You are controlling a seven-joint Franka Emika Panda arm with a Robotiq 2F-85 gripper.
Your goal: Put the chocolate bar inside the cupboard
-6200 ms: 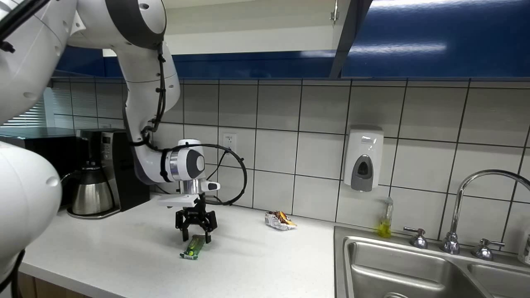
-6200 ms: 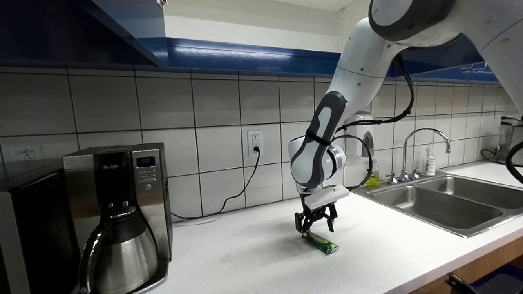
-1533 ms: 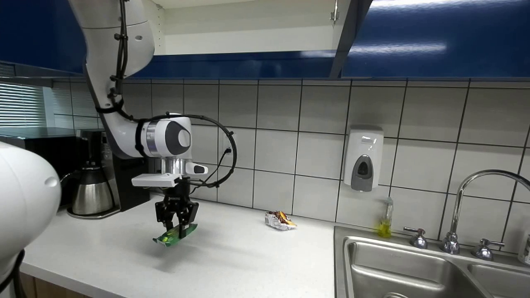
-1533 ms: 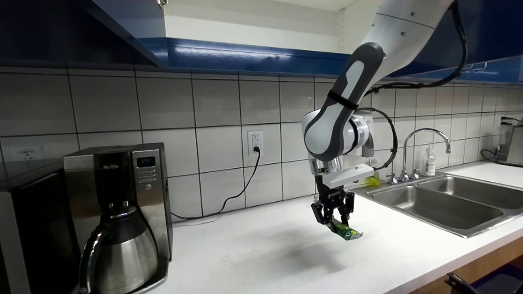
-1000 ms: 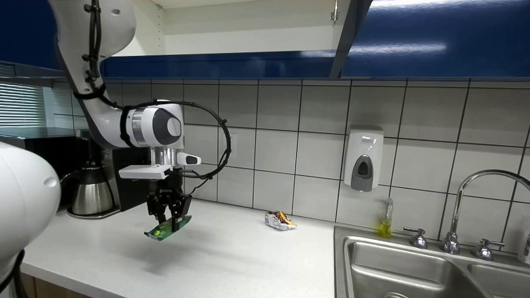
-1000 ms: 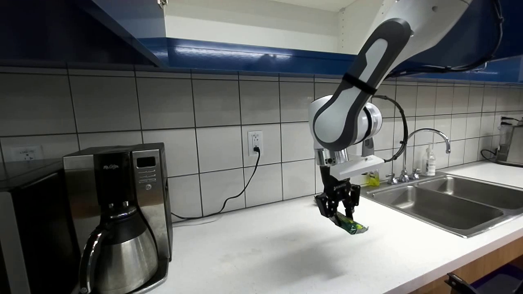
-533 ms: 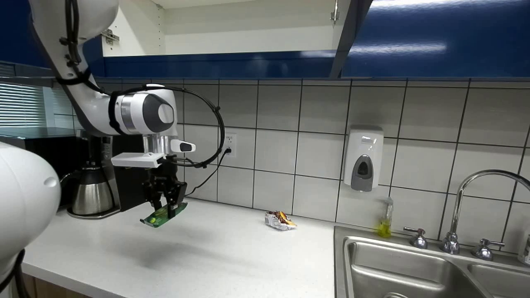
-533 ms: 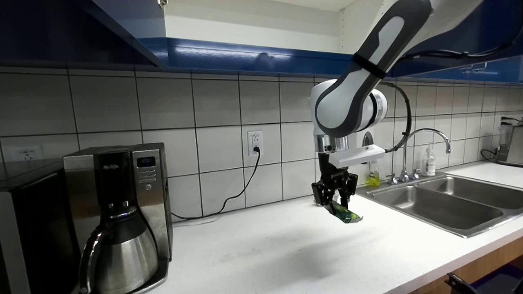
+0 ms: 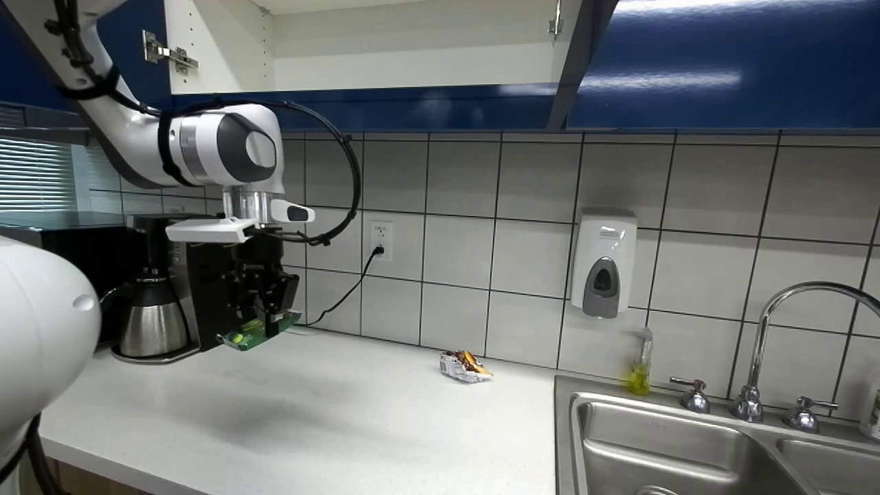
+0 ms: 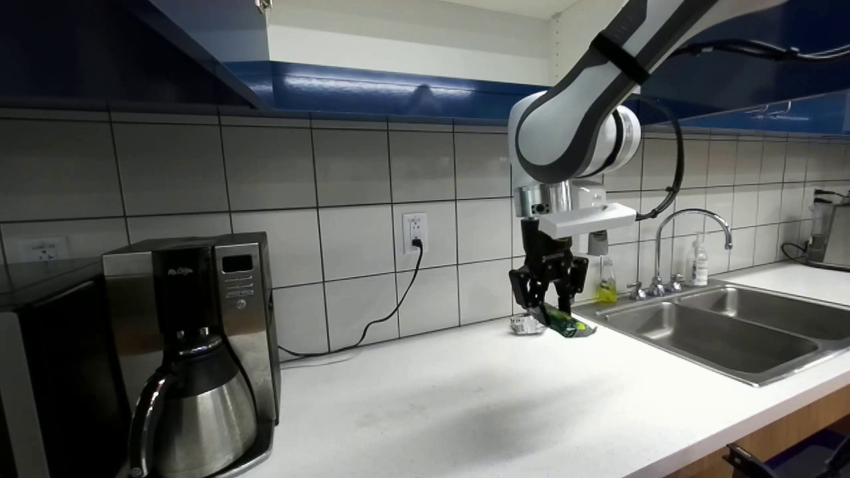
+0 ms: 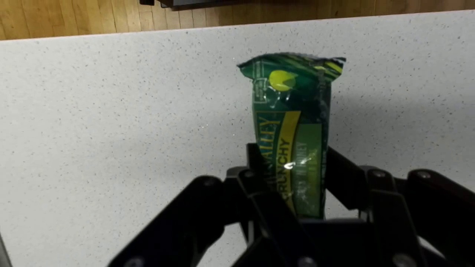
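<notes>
Up top I've got the cupboard (image 9: 412, 62), standing open, glossy blue outside and flat white within. Below it stretches the counter (image 11: 111, 129), pale and finely speckled in my wrist view. My arm (image 10: 551, 136) hangs over it in both exterior views, smooth white shells with rounded grey caps. Off to one side there's the sink (image 9: 565, 440), brushed steel with soft corners; away at the opposite side, the coffee maker (image 10: 186, 285), boxy, black and metallic, and its bulging steel pot (image 10: 206, 418). Now my claw (image 11: 292, 163), black and angular: it's pinching the bar (image 11: 289, 111) by both long edges! The bar is up in the air, above the counter and lower than the cupboard, shiny, crinkled green with a yellow stripe and a flared, crimped end.
</notes>
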